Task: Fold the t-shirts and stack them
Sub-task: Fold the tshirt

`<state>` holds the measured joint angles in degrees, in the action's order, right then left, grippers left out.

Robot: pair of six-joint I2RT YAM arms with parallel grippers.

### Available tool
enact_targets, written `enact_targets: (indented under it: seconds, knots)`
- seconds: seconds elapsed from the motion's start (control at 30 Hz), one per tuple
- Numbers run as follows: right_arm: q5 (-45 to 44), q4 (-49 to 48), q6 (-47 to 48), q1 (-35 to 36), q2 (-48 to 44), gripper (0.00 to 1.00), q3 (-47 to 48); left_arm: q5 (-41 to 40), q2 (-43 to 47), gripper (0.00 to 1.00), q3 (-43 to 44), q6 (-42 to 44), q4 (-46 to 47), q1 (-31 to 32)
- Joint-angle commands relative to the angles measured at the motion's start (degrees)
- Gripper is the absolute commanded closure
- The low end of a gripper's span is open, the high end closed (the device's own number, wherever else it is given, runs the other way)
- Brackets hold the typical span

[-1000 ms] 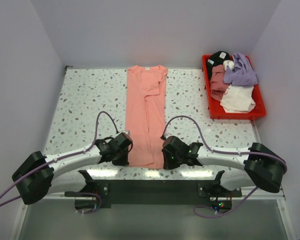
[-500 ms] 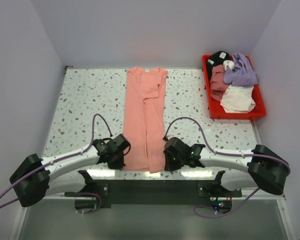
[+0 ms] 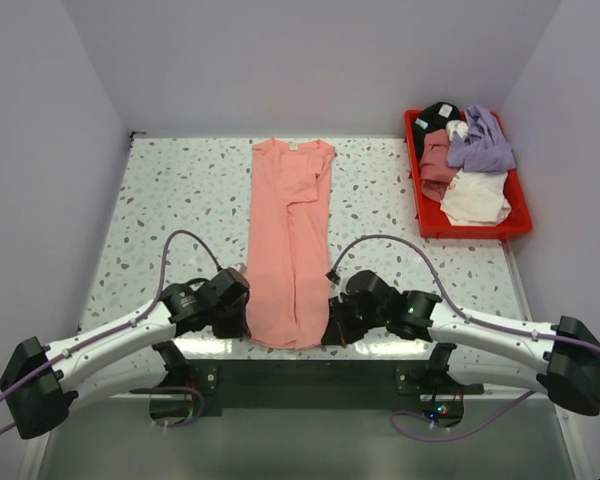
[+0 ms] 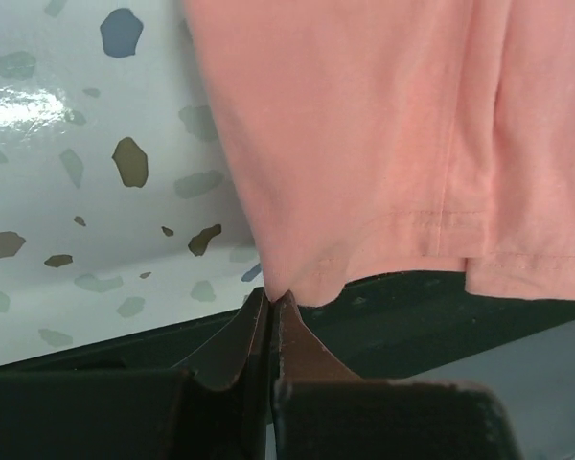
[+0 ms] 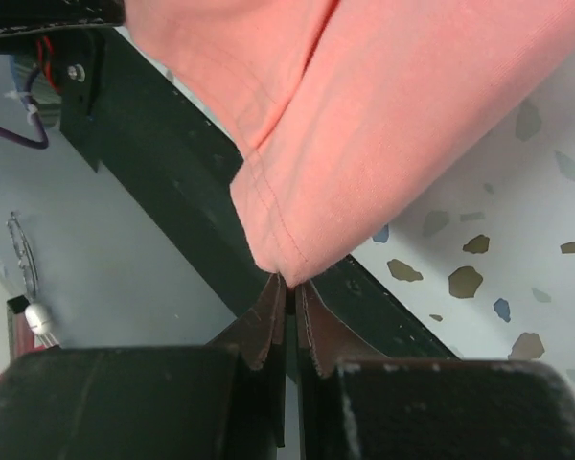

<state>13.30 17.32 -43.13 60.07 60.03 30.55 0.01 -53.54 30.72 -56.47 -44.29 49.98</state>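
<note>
Clearly folding is only beginning — the pink t-shirt [image 3: 290, 230] is lying narrowed on the surface [image 3: 170, 200]. The left hand [image 4: 268, 299] and right hand [image 5: 289, 283] are each pinching a hem corner — other shirts [image 3: 472, 165] are waiting in the bin [image 3: 427, 232].

The pink shirt [image 3: 290, 240] is lying as a long narrow strip down the middle of the table [image 3: 170, 190], collar at the far end, its hem just short of the near edge. Other shirts [image 3: 467, 165] are lying crumpled in the red bin [image 3: 475, 233].

T-shirt [image 3: 290, 240] lengthwise on table [image 3: 160, 200] centre, bin [image 3: 472, 233] at far-right corner
</note>
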Motion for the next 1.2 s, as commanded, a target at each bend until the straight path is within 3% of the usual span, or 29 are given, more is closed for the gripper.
enact_targets:
  seconds: [0.0,0.17,0.47,0.53,0.67,1.17]
  knots:
    - [0.4,3.4,2.1,0.4,-3.2,1.0,4.0,0.4,1.9,1.0,3.7,1.0,0.3,0.4]
    - [-13.1,12.1,3.0,-0.6,-0.2,1.0,10.9,-7.2,-0.2,1.0,9.5,0.8,0.5,0.3]
    - [-12.4,4.3,8.9,-14.4,8.4,1.0,18.9,-20.7,-12.0,1.0,18.6,4.8,8.9,-4.5]
    - [-14.3,4.2,11.0,-15.4,10.6,1.0,21.8,-18.4,-12.7,1.0,18.7,6.8,13.0,-9.2]
    - [-14.8,3.5,12.6,-18.7,14.5,1.0,25.2,-17.1,-14.2,1.0,20.2,10.4,21.2,-12.1]
    - [-13.4,1.5,17.7,-26.5,32.0,1.0,41.3,-13.6,-31.4,1.0,33.1,17.8,24.6,-22.8]
